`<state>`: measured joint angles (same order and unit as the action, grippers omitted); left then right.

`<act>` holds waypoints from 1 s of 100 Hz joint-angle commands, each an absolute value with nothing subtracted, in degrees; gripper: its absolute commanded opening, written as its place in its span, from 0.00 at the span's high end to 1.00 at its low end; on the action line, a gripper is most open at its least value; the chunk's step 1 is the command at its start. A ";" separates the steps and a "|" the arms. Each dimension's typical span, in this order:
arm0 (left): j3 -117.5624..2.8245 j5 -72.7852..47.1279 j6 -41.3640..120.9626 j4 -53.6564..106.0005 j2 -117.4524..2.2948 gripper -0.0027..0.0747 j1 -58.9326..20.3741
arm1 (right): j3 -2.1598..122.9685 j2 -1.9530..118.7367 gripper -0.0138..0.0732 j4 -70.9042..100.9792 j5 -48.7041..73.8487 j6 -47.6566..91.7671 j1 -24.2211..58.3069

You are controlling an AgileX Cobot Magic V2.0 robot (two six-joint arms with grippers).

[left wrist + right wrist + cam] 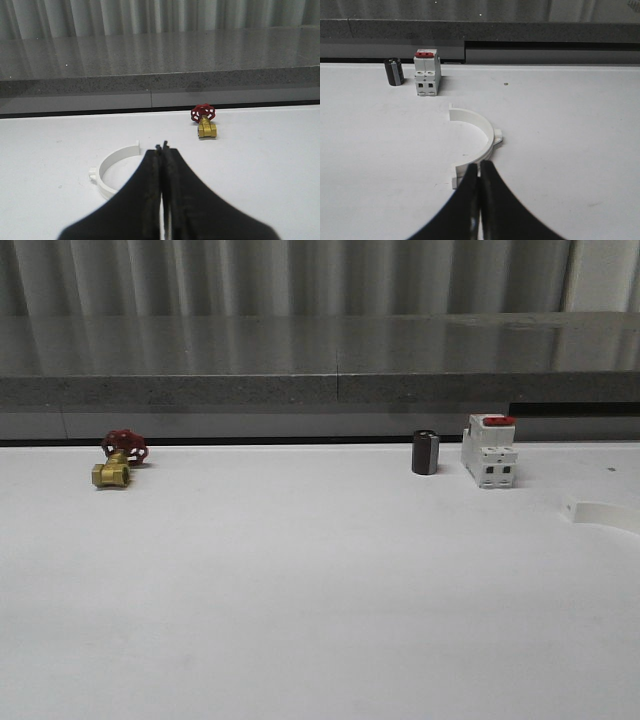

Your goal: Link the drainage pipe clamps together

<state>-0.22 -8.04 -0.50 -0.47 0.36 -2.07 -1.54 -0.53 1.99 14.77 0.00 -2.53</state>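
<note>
One white drainage pipe clamp [120, 153] lies flat on the white table [320, 600], just left of and beyond my left gripper [161, 146]. That gripper is shut with nothing between its black fingers. The other clamp half-ring [470, 116] lies in front of my right gripper [479, 164], which is also shut; its tips are well above the table, short of the clamp, without holding it. In the front view a piece of a white clamp [605, 513] shows at the table's right edge. The two clamps lie far apart.
A brass valve with a red handwheel [120, 460] [203, 121] sits at the back left. A black cylinder [425, 452] [394, 71] and a white breaker with a red switch [489, 450] [427, 72] stand at the back right. A grey ledge [320, 390] runs behind the table.
</note>
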 commanded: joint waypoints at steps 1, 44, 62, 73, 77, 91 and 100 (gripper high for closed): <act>1.75 -3.33 -0.90 0.00 2.17 0.99 -2.06 | -0.69 -1.41 0.92 2.05 10.28 0.33 -2.87; -9.57 -15.22 -0.90 -3.80 -3.01 0.99 -2.06 | -0.69 -1.41 0.92 2.05 10.28 0.33 -2.87; -18.71 -23.46 -0.90 -4.19 -13.17 0.99 -2.06 | -0.69 -1.41 0.92 2.05 10.28 0.33 -2.87; -23.80 -27.99 -0.90 -3.99 -19.91 0.99 -2.06 | -0.69 -1.41 0.92 2.05 10.28 0.33 -2.87; -25.59 -30.05 -0.90 -3.99 -22.63 0.99 -2.06 | -0.69 -1.41 0.92 2.05 10.28 0.33 -2.87; -31.20 -34.40 -0.90 -2.88 -31.02 0.99 -2.06 | -0.69 -1.41 0.92 2.05 10.28 0.33 -2.87; -34.33 -36.86 -2.38 -2.64 -35.80 0.99 -2.06 | -0.69 -1.41 0.92 2.05 10.28 0.33 -2.87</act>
<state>-29.70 -37.90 -0.64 -3.39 -31.61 -2.07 -1.54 -0.53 1.99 14.77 0.00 -2.53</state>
